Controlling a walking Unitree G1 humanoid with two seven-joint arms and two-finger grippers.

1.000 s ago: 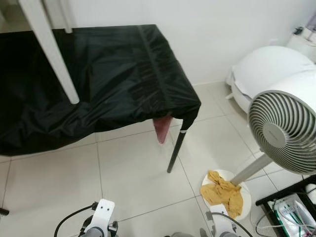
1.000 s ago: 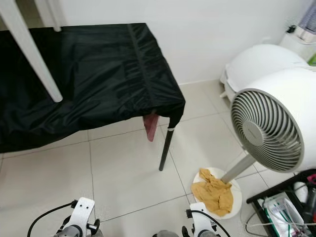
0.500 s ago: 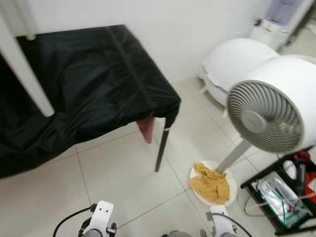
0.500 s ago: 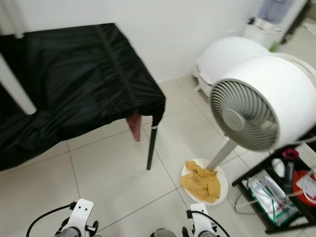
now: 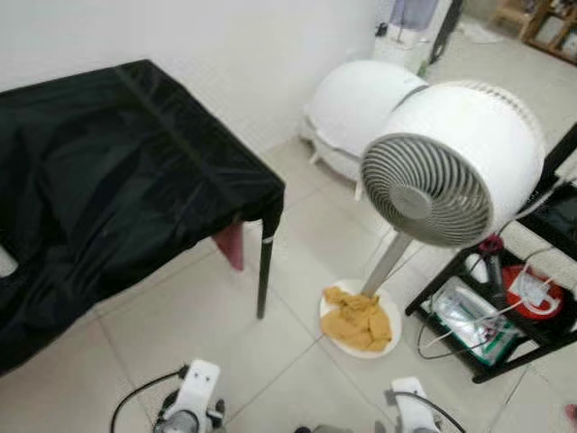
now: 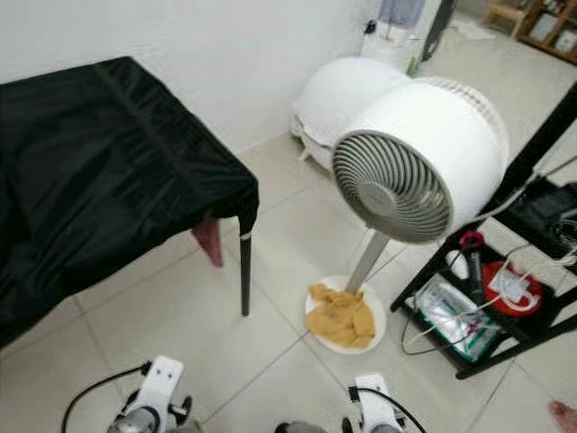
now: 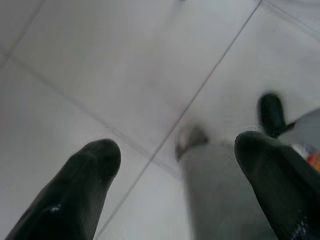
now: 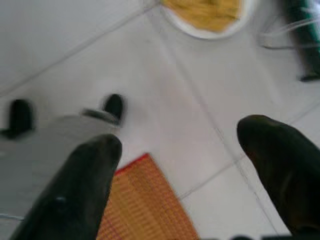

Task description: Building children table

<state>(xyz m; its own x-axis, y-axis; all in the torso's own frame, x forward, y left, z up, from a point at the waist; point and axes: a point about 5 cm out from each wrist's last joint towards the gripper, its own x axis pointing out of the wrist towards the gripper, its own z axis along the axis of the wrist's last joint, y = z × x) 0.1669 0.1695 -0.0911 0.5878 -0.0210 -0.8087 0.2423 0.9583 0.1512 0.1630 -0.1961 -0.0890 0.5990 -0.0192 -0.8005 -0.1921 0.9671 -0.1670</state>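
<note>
View swung rightward — both hands (image 7: 175,165) (image 8: 180,165) open, empty

The desk (image 5: 108,171) wears a black glossy cloth, a bit wrinkled; the fan (image 5: 451,167) is smooth white plastic; the floor (image 6: 288,225) is glossy pale tiles; a crumpled yellow cloth (image 5: 356,320).

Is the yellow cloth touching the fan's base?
Touching. In the left eye view the yellow cloth lies heaped on the fan's round white base, against the foot of its pole.
</note>
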